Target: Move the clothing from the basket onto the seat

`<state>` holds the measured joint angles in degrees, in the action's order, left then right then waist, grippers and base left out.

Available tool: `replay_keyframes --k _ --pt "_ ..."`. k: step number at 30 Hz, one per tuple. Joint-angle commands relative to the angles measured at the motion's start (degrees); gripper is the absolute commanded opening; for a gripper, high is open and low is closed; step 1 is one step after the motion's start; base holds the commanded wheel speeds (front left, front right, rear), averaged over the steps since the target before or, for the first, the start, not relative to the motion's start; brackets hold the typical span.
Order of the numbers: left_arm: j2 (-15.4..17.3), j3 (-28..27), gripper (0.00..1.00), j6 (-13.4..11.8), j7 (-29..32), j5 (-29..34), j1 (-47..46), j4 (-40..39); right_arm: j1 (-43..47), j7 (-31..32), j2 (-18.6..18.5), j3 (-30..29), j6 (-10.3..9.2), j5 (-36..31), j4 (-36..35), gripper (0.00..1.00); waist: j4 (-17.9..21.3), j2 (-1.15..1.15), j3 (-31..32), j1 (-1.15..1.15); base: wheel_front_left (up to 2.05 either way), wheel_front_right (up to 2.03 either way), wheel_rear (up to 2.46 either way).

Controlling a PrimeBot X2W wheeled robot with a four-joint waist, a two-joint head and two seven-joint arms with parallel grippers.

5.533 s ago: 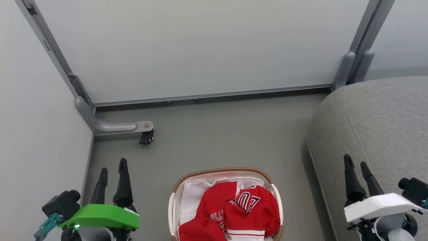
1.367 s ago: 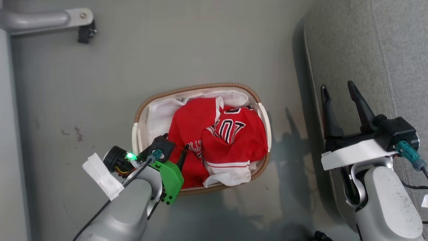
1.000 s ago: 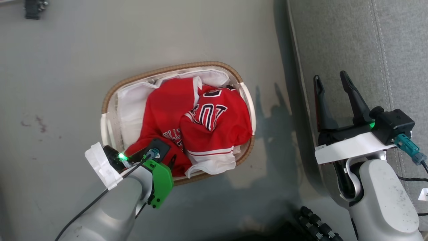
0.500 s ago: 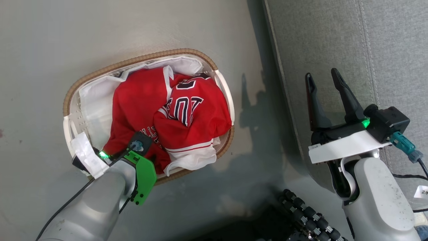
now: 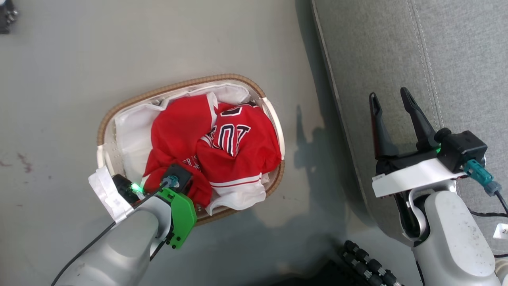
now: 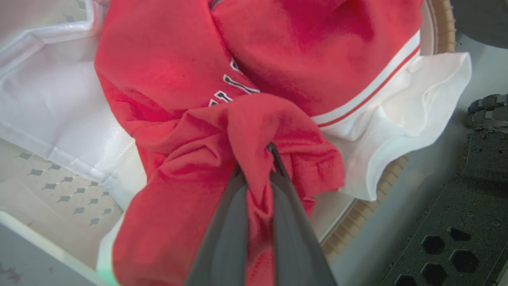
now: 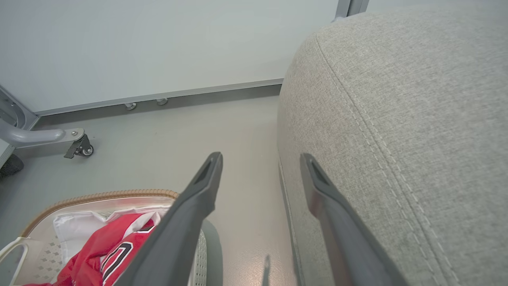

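Just clamped left gripper (image 6: 260, 167) onto a fold of clothing (image 6: 178, 79) in the basket (image 5: 178, 85), leaving right gripper (image 5: 391, 95) splayed; ready for lifting to the seat (image 5: 456, 47)

The grey floor (image 5: 178, 39) bears the basket (image 5: 222, 76), with the seat (image 5: 377, 51) standing just beside it.

Bright, even light — soft shadows and faint sheen on the floor (image 5: 313, 131) beside the seat (image 5: 381, 59). Head view sharp. Left wrist view: left gripper (image 6: 256, 171) blurred, likely too close to focus; edges bowed.
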<state>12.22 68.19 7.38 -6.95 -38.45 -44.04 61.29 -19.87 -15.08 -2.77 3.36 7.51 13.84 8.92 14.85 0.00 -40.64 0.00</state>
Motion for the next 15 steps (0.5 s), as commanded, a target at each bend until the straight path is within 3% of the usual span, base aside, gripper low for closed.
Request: replay_keyframes --k 1,15 --pt "-0.21 0.48 0.0 0.18 -1.0 -0.38 0.83 -0.3 0.98 -0.14 -0.2 -0.37 -0.04 -1.07 0.34 1.0 -2.56 0.0 3.57 0.0 0.0 0.0 0.0" --pt "-0.85 3.34 0.0 0.18 -8.16 1.44 -2.87 -3.65 5.53 -0.14 -0.24 -2.84 -0.04 -7.22 2.07 1.0 -9.15 0.0 16.81 0.0 0.0 0.0 0.0"
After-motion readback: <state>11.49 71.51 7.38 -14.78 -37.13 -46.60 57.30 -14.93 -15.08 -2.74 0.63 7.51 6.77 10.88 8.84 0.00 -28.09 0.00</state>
